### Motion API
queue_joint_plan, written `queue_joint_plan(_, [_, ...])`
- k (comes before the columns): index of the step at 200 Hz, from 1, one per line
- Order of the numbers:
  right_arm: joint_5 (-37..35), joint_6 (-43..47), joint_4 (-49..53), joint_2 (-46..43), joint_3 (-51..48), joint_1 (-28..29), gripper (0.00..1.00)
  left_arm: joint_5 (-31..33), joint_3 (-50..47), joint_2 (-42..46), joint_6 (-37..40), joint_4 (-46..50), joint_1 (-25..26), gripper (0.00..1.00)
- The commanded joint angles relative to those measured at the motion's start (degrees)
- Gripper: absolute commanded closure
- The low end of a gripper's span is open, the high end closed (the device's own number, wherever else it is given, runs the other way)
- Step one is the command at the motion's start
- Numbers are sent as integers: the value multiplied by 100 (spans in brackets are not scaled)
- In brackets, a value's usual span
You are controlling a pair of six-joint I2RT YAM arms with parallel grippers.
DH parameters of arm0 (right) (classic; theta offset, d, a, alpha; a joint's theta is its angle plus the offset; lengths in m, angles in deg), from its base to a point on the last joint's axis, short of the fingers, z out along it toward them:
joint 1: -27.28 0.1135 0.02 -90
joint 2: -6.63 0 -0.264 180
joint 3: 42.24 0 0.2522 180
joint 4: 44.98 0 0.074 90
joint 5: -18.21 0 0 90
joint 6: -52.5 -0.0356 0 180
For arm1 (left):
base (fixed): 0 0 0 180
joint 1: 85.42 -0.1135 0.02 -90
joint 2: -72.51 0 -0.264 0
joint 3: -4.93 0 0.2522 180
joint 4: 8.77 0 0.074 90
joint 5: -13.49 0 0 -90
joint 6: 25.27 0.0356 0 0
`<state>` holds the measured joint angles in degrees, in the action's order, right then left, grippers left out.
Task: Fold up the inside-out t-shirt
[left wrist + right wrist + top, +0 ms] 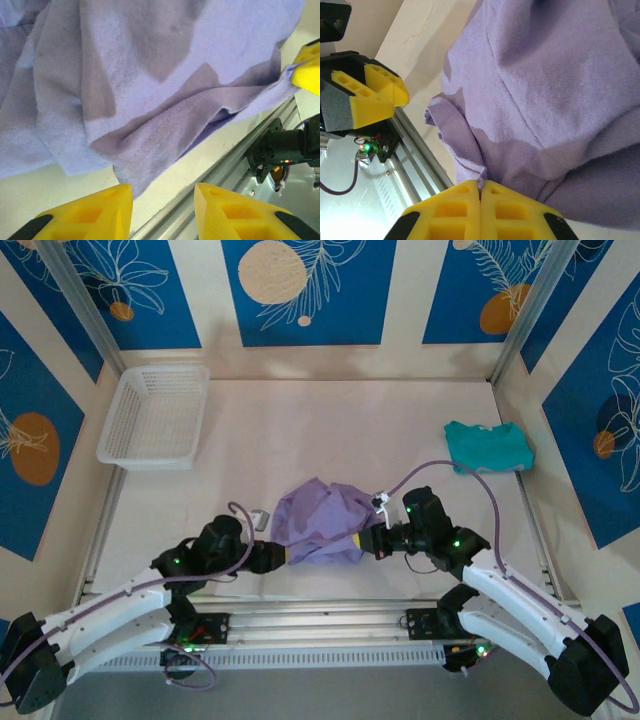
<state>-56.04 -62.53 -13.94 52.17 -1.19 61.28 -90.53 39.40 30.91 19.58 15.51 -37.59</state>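
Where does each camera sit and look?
Top external: overhead, behind the robot, looking down at the table; left arm and right arm show.
Left wrist: on the left arm, facing the t-shirt; open left tool shows.
Right wrist: on the right arm, facing the t-shirt; right tool pinches it.
Shared: all see the t-shirt.
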Motion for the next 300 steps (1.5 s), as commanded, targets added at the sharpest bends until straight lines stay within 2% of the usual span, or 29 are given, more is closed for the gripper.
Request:
queue_joint_plan(1, [166, 106, 46, -64, 43, -19, 100, -11, 7, 126, -33, 393, 15, 59])
queue_joint_plan(17, [163, 130, 48, -76, 66, -28, 100, 154, 38, 26, -209, 424, 7, 57])
queue_joint_plan(40, [130, 175, 74, -63, 57, -32, 100, -10, 22, -307, -416, 136, 7, 54])
queue_joint_plan(101, [133, 180, 99, -121, 67, -29, 100, -281, -262, -1057, -857, -1311, 9, 57])
queue_joint_plan(156, [104, 158, 88, -169, 27, -34, 100, -154, -383, -1367, -915, -1424, 13, 58])
queue_joint_plan(209, [129, 126, -13, -160, 20, -34, 100, -226, -480, -1412, -987, -1890, 7, 79])
queue_joint_plan(279, [139, 111, -172, -55, 13, -33, 100, -357, -476, -1628, -987, -1926, 7, 80])
queue_joint_plan(300, [148, 105, -183, -45, 41, -29, 100, -427, -441, -1661, -965, -1997, -7, 93])
